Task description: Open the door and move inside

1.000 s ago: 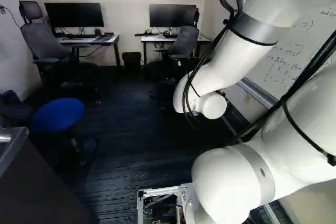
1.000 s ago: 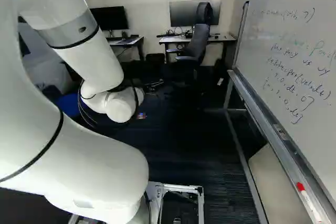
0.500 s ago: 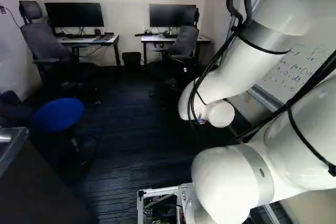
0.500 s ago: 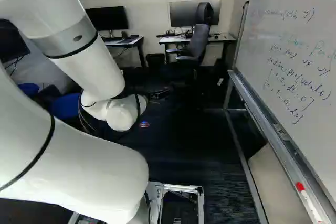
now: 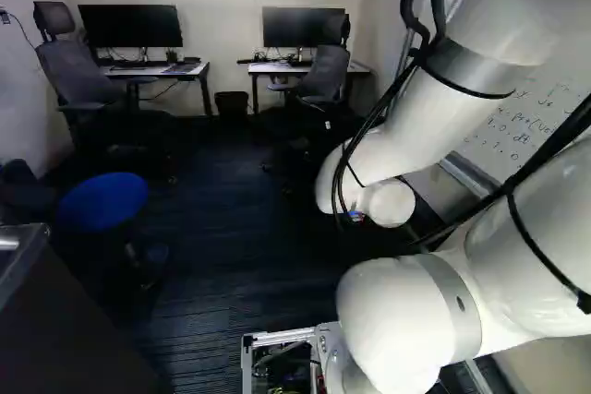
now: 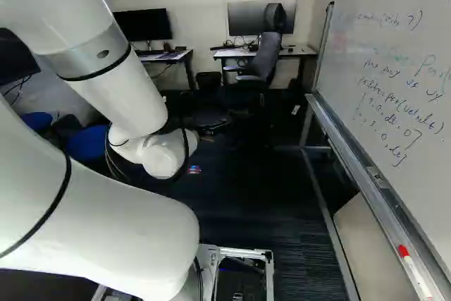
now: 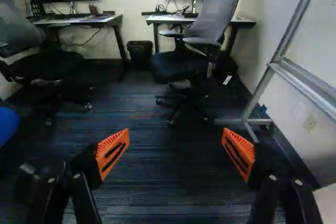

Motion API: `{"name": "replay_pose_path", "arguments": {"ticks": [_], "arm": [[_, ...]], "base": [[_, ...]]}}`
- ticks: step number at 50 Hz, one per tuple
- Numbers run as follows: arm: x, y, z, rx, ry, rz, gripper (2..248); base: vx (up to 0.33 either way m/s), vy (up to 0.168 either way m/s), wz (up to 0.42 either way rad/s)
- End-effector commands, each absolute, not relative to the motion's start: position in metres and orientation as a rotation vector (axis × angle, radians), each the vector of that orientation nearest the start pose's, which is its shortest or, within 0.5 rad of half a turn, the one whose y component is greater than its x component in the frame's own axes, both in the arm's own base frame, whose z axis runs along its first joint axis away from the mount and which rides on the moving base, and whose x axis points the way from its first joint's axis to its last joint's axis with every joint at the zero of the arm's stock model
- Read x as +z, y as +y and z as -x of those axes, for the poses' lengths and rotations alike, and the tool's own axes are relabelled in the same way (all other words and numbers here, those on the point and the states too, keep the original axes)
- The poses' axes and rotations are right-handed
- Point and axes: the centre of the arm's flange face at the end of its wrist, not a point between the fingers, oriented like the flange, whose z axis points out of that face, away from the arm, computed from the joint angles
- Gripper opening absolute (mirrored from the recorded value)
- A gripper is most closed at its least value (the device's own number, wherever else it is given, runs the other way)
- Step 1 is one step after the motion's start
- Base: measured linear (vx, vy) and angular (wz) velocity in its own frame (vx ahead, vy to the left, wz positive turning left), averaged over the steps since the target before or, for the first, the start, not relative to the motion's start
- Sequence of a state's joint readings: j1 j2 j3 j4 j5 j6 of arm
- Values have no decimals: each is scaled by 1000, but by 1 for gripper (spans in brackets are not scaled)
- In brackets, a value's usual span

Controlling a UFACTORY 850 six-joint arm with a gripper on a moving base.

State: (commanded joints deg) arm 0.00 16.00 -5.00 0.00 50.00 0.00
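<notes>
With no door showing in any view, the base is facing into the dark-carpeted office while the black two-fingered gripper with orange pads [image 7: 176,153] is hanging wide apart and holding nothing, its work seemingly over or elsewhere

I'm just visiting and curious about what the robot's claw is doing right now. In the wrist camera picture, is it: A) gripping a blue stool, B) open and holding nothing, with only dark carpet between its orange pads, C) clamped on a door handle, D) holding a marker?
B: the claw stands wide open, its orange pads far apart, with only dark striped carpet between them.
</notes>
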Motion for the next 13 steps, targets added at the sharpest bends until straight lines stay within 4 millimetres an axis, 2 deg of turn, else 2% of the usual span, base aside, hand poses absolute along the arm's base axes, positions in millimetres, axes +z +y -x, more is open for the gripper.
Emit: {"name": "replay_pose_path", "arguments": {"ticks": [13], "arm": [[366, 0, -270, -1824, 0, 2558, 247]], "base": [[0, 0, 0]]}}
